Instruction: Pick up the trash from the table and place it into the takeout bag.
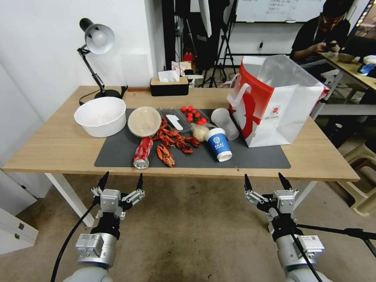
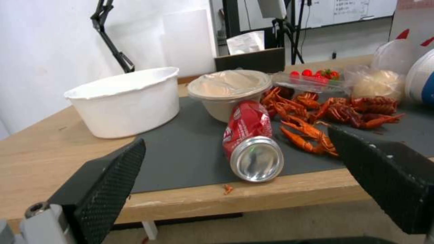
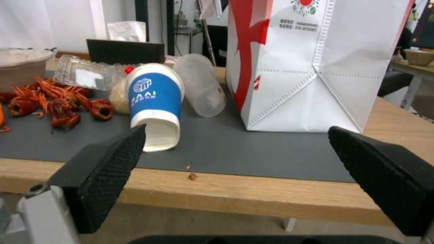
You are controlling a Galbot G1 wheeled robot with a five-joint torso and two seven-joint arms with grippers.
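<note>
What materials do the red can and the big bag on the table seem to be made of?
Red soda can: probably thin metal, its bare end shiny and silvery.
Takeout bag: looks like matte paper or a paper-like fabric, with creased folds and dotted seam lines.

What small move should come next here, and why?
Probably the right gripper should reach forward toward the blue-and-white paper cup. Both grippers hang open short of the table, holding nothing; that cup lies on its side near the front edge, roughly ahead of the right gripper and beside the takeout bag. The left gripper faces the red soda can.
</note>
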